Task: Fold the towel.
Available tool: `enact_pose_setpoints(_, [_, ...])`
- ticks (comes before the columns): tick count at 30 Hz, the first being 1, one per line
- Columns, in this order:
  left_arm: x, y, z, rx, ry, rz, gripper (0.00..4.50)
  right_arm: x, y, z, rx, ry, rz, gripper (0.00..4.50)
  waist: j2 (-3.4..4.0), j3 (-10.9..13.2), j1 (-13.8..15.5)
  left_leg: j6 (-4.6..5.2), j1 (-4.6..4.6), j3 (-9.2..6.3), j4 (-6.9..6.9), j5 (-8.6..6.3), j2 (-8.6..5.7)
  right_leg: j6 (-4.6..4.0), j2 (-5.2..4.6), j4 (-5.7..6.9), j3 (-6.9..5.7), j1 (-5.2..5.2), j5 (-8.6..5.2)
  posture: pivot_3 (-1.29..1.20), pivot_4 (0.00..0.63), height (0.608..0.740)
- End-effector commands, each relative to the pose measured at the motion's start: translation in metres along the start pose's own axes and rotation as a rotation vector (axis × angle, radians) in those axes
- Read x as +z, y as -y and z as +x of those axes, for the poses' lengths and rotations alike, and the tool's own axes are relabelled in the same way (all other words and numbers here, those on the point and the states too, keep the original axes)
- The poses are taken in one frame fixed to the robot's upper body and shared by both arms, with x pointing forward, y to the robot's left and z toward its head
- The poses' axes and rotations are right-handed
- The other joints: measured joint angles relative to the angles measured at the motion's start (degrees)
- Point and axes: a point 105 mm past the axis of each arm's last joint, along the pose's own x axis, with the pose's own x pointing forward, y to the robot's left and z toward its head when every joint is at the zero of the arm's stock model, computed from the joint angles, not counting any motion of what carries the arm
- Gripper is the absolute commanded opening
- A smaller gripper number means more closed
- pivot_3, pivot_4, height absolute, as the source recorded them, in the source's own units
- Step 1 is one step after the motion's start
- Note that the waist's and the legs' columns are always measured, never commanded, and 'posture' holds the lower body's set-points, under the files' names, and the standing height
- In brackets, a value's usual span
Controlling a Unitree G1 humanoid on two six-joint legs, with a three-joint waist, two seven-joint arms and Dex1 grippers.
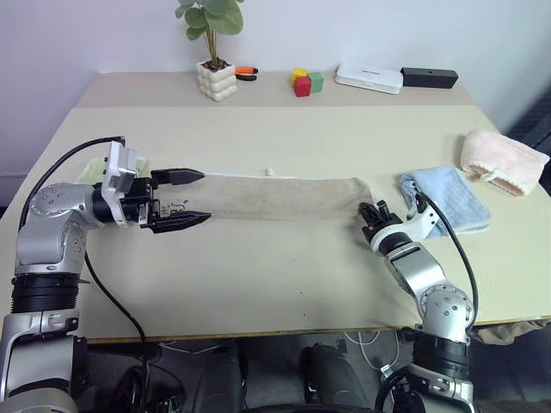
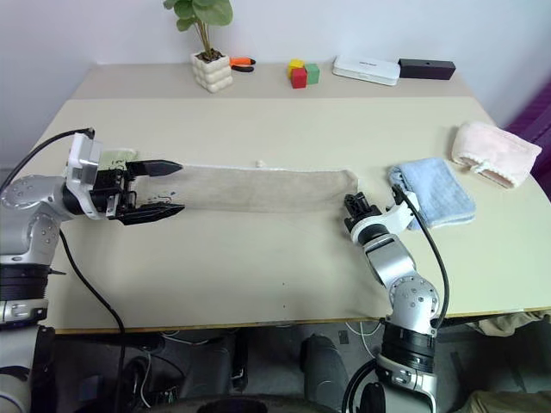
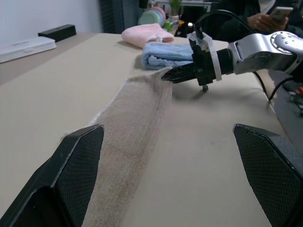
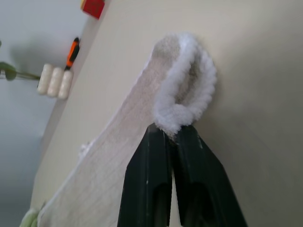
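The towel (image 1: pixel 284 198) lies as a long beige-grey strip across the middle of the table (image 1: pixel 258 275), with a small white loop (image 1: pixel 269 171) on its far edge. My right gripper (image 1: pixel 370 212) is shut on the towel's right end. In the right wrist view its fingers (image 4: pixel 151 161) pinch the white corded trim (image 4: pixel 182 101), and the cloth curls into a loop above them. My left gripper (image 1: pixel 207 195) is open and level at the towel's left end, one finger (image 3: pixel 75 161) on each side of the strip.
A folded light blue cloth (image 1: pixel 446 198) and a pink cloth (image 1: pixel 504 161) lie to the right. A light green cloth (image 2: pixel 116 157) peeks out behind my left hand. At the back stand a potted plant (image 1: pixel 216 79), coloured blocks (image 1: pixel 303 83), a white box (image 1: pixel 368 77) and a black box (image 1: pixel 429 77).
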Motion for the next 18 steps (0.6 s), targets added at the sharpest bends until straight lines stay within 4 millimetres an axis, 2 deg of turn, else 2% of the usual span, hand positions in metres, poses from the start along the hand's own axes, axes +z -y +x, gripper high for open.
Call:
enact_pose_setpoints(1, [0.008, 0.000, 0.001, 0.002, 0.019, 0.040, 4.50, 0.009, 0.011, 0.001, -0.059, 0.019, -0.174, 0.01, 0.00, 0.0, 0.1, 0.00, 0.00, 0.00, 0.01, 0.00, 0.00, 0.00, 0.00, 0.00, 0.00, 0.01, 0.00, 0.00, 0.150, 0.735])
enact_pose_setpoints(6, [0.006, -0.001, 0.002, 0.010, 0.019, 0.044, 4.50, 0.034, 0.014, -0.002, -0.061, 0.046, -0.397, 0.01, 0.02, 0.0, 0.2, 0.01, -0.04, 0.00, 0.02, -0.01, -0.05, -0.01, -0.03, -0.03, 0.00, -0.01, 0.00, 0.00, 0.150, 0.735])
enact_pose_setpoints(11, [-0.004, -0.007, -0.006, 0.067, 0.002, 0.036, 4.50, 0.036, 0.017, -0.010, -0.039, -0.004, -0.629, 0.01, 0.04, 0.0, 0.0, 0.02, -0.02, -0.01, -0.05, -0.01, -0.03, -0.01, 0.01, -0.03, 0.00, -0.04, -0.01, 0.00, 0.150, 0.735])
enact_pose_setpoints(15, [-0.006, -0.003, -0.004, 0.058, 0.011, 0.025, 4.50, 0.030, -0.010, -0.008, 0.086, -0.007, -0.782, 0.01, 0.06, 0.0, -0.1, 0.02, -0.04, 0.02, -0.04, -0.01, -0.02, 0.00, 0.01, -0.03, 0.02, -0.07, -0.01, 0.00, 0.150, 0.735])
enact_pose_setpoints(18, [-0.011, -0.007, -0.009, 0.100, 0.009, 0.016, 4.50, 0.021, -0.019, -0.008, 0.143, -0.023, -0.873, 0.01, 0.06, 0.0, 0.0, 0.02, -0.04, 0.00, -0.04, -0.01, -0.01, 0.00, 0.03, -0.02, 0.01, -0.08, -0.01, 0.00, 0.150, 0.735])
